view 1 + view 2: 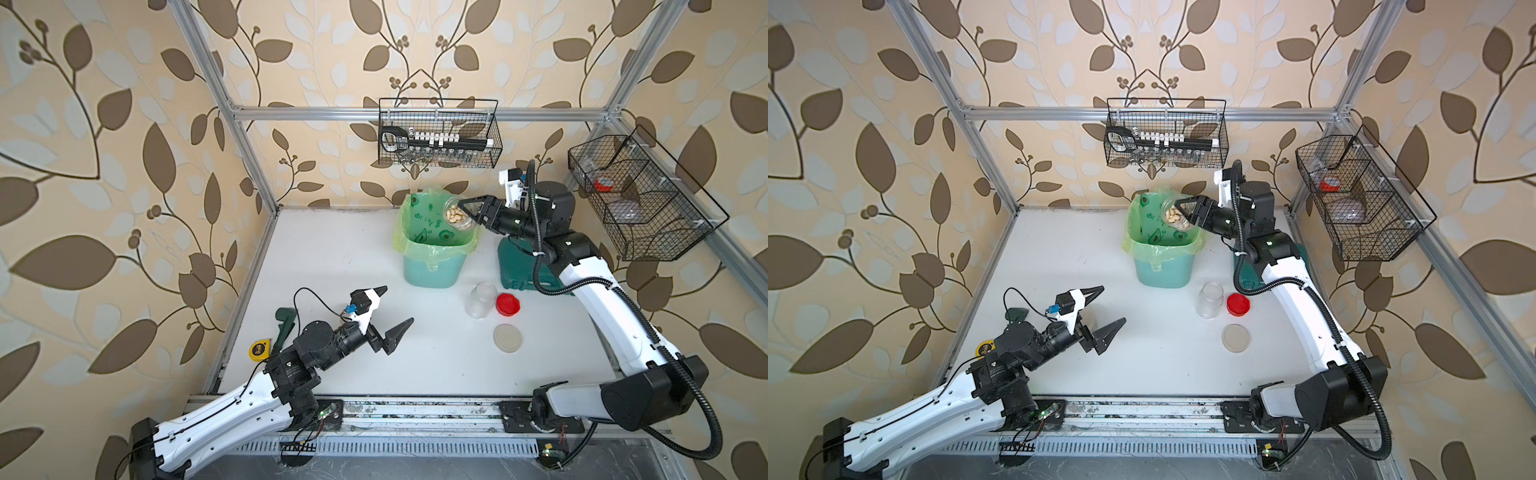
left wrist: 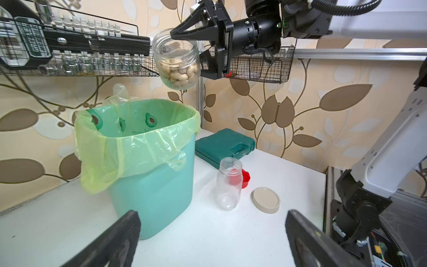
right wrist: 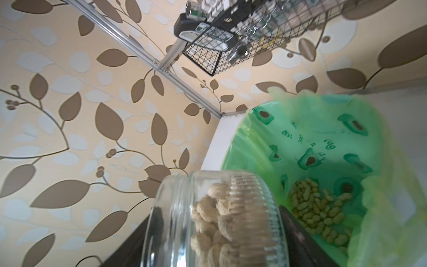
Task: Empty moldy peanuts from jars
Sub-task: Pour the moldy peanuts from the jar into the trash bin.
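My right gripper (image 1: 462, 212) is shut on a squat clear jar (image 1: 452, 217) with no lid, held slightly tilted above the far right rim of the mint-green bin (image 1: 430, 270). The jar (image 3: 215, 219) is partly filled with moldy peanuts (image 3: 219, 215). A heap of peanuts (image 3: 316, 210) lies at the bottom of the bin's green bag. A taller, empty clear jar (image 1: 482, 300) stands on the table beside its red lid (image 1: 508, 304), with a beige lid (image 1: 508, 338) nearer the front. My left gripper (image 1: 398, 304) hovers open and empty over the table's left middle.
A dark green tool case (image 1: 515, 276) lies under my right arm, right of the bin. Wire baskets hang on the back wall (image 1: 440, 133) and the right wall (image 1: 640, 199). A yellow tape measure (image 1: 259, 348) and a green tool (image 1: 284, 320) sit on the table near its left edge.
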`<state>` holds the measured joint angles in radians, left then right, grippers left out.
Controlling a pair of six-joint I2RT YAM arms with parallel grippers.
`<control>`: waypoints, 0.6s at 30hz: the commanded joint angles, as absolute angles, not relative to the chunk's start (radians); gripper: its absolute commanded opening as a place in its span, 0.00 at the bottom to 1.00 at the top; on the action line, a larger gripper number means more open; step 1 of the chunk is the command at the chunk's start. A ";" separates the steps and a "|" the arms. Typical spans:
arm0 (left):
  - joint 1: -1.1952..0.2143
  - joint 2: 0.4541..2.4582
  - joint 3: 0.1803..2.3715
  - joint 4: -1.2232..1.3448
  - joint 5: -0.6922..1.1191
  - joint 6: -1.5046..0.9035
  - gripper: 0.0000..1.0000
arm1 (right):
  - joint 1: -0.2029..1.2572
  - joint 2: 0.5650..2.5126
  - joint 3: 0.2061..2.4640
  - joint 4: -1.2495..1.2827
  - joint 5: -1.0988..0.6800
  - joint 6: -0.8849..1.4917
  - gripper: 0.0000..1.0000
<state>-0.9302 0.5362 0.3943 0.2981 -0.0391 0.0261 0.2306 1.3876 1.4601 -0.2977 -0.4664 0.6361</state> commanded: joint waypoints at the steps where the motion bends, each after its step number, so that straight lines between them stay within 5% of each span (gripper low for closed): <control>1: -0.935 0.506 0.376 0.339 -0.140 0.032 0.99 | 0.257 1.428 1.557 -0.383 -0.282 0.426 0.00; 18: -0.934 0.546 0.361 0.361 -0.196 0.037 0.99 | 0.493 1.589 1.722 -0.421 0.306 0.011 0.00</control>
